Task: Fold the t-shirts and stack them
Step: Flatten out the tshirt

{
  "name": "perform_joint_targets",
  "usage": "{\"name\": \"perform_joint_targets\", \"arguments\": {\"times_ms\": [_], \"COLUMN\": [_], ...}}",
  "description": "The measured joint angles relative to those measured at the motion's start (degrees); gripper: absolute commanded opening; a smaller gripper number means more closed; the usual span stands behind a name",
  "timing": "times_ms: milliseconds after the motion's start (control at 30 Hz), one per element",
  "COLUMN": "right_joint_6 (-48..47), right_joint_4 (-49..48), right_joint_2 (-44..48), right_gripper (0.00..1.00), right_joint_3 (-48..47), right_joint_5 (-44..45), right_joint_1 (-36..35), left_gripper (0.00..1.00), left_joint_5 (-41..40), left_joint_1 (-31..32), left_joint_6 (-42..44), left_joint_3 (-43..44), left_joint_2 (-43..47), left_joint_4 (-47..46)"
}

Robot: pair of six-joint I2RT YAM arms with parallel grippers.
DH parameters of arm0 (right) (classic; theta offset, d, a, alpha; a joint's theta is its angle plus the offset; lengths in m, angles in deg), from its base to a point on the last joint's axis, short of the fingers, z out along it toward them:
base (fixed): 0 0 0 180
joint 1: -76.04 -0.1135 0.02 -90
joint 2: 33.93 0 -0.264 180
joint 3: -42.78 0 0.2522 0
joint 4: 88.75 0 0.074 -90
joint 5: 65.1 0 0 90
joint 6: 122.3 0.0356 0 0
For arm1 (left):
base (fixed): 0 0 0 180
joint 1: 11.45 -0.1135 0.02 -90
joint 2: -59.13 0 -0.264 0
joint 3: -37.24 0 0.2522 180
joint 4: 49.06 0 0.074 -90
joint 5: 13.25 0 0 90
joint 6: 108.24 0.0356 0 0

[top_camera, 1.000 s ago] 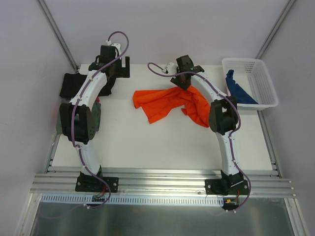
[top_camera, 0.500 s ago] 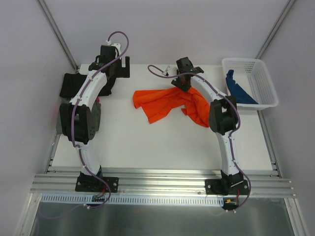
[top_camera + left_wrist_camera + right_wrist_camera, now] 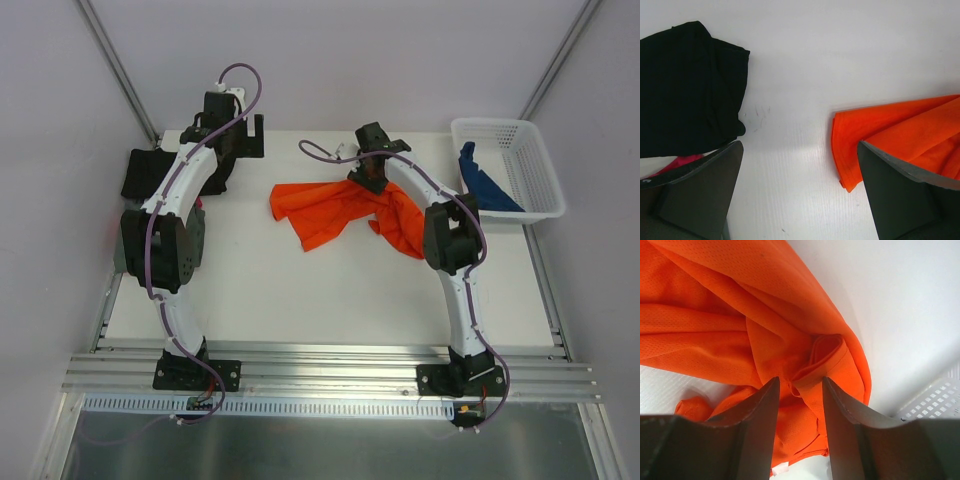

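The bright orange-red t-shirt (image 3: 335, 208) of soft mesh cloth lies crumpled and unfolded on the white table top (image 3: 300, 290), about the middle of its far half, with one flat corner pointing to the left and a bunched mass on the right. The right gripper (image 3: 800, 382) is down on that bunched part: its dark fingers stand close together with a raised fold of the orange cloth between their tips, not yet pinched (the wrist view shows the ridge running straight into the narrow gap). The left gripper (image 3: 799, 150) hovers over bare table near the far left, its jaws spread wide with nothing between them; the shirt's left corner sits just under its right finger. To the other side of it a folded black cloth t-shirt (image 3: 145, 172) lies flat at the far left corner, with a sliver of pink cloth (image 3: 680, 162) showing at its edge. A dark blue t-shirt (image 3: 485, 180) is draped in the white plastic mesh basket (image 3: 535, 140) at the far right.
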Motion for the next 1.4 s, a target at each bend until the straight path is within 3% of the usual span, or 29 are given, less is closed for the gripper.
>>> {"name": "perform_joint_targets", "arguments": {"times_ms": [200, 333, 367, 767, 967, 1400], "right_joint_6": [-0.04, -0.31, -0.37, -1.64, -2.08, -7.82], "right_joint_4": [-0.11, -0.55, -0.74, -1.31, -1.31, -7.43], "right_joint_2": [-0.02, -0.02, 0.00, 2.45, 8.35, 14.73], "right_gripper": [0.34, 0.03, 0.01, 0.01, 0.01, 0.00], "right_joint_3": [0.00, -0.02, 0.00, -0.15, -6.73, -13.57], "right_joint_5": [0.39, 0.90, 1.18, 4.55, 5.70, 10.32], "right_joint_1": [-0.07, -0.07, -0.09, 0.20, 2.47, 5.68], "left_gripper": [0.99, 0.99, 0.99, 0.99, 0.99, 0.99], "left_joint_5": [0.00, 0.00, 0.02, 1.51, 5.57, 13.92], "left_joint_1": [0.00, 0.00, 0.00, 0.00, 0.09, 3.58], "left_joint_6": [-0.09, -0.13, -0.13, -0.22, 1.18, 10.03], "left_joint_3": [0.04, 0.04, 0.04, 0.00, -1.29, -11.56], "left_joint_2": [0.00, 0.00, 0.00, 0.00, 0.00, 0.22], "left_joint_4": [0.00, 0.00, 0.00, 0.00, -0.02, 0.72]}}
